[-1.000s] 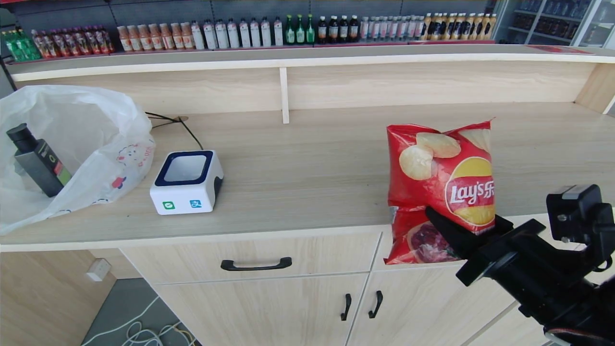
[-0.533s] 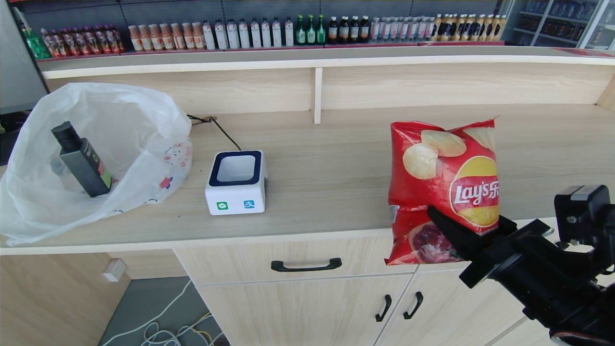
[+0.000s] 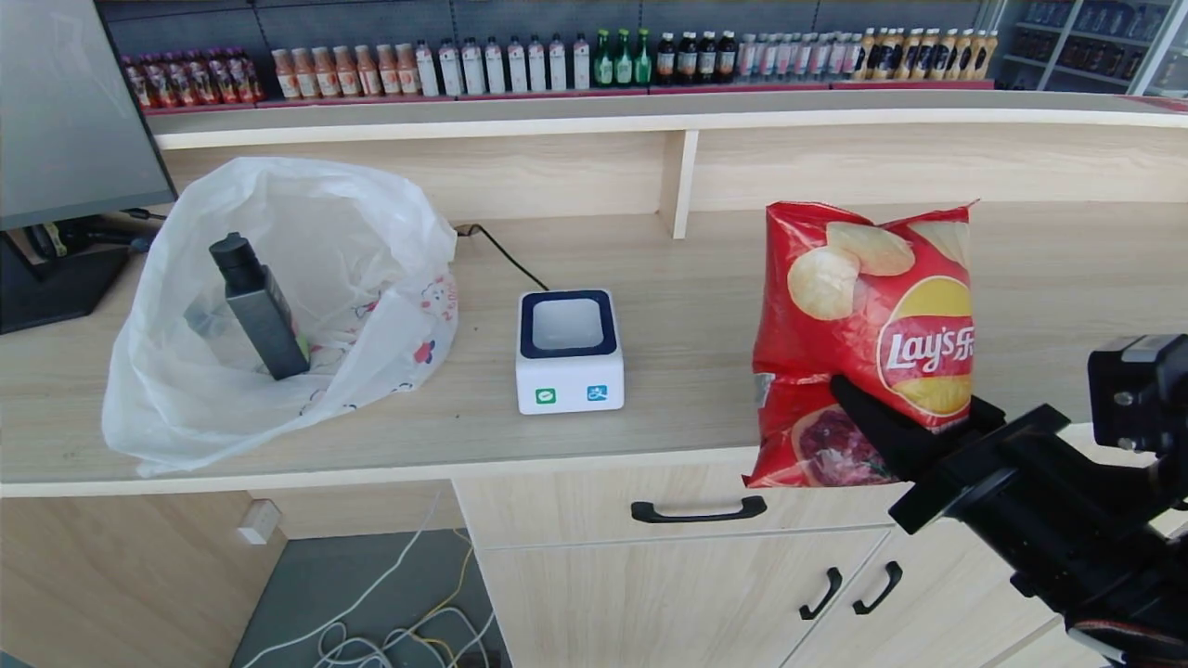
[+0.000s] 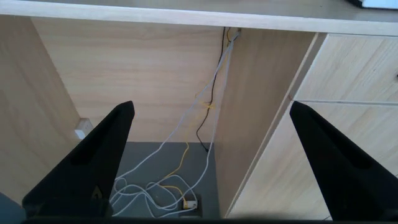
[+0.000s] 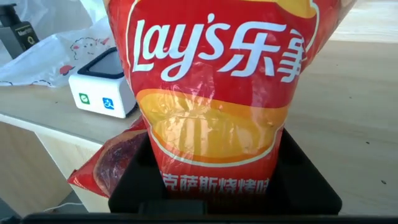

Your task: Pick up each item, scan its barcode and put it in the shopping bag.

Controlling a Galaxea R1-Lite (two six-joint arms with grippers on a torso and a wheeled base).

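Nearer the white box scanner now, the red foil chip bag hangs over the table edge, clamped in the right tool, seemingly unscanned; a dark bottle already stands in the translucent shopping bag.

Red chip bag, yellow disc; white scanner, navy rim; translucent white shopping bag, cartoon prints; black bottle.

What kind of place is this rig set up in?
Most likely a shop checkout counter: drink bottles line the shelf behind, a barcode scanner sits on the wooden counter beside a shopping bag, and the right gripper holds a chip bag.
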